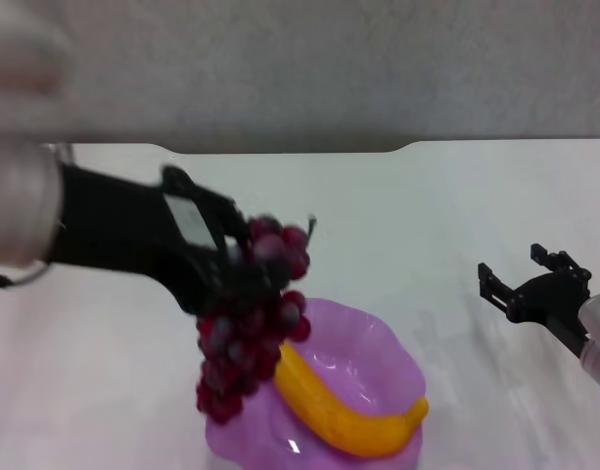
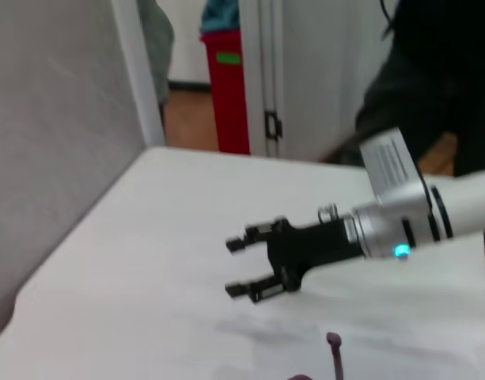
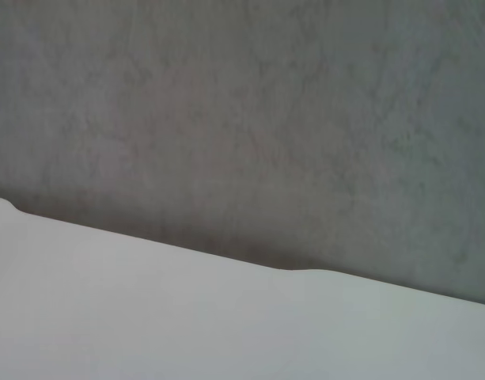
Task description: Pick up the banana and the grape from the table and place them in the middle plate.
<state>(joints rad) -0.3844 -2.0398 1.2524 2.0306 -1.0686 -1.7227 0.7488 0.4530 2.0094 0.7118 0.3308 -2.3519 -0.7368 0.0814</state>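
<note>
The left gripper (image 1: 243, 262) grasps the grapes (image 1: 249, 323) above the plate (image 1: 378, 367) rim — shift inward beside the banana (image 1: 344, 409) before lowering; right gripper (image 1: 520, 274) idles released.

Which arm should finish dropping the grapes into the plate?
Left. Its end effector is shut on the grape, which hangs over the near-left rim of the middle plate, beside the banana. The right end effector is open, empty and off to the side.
</note>
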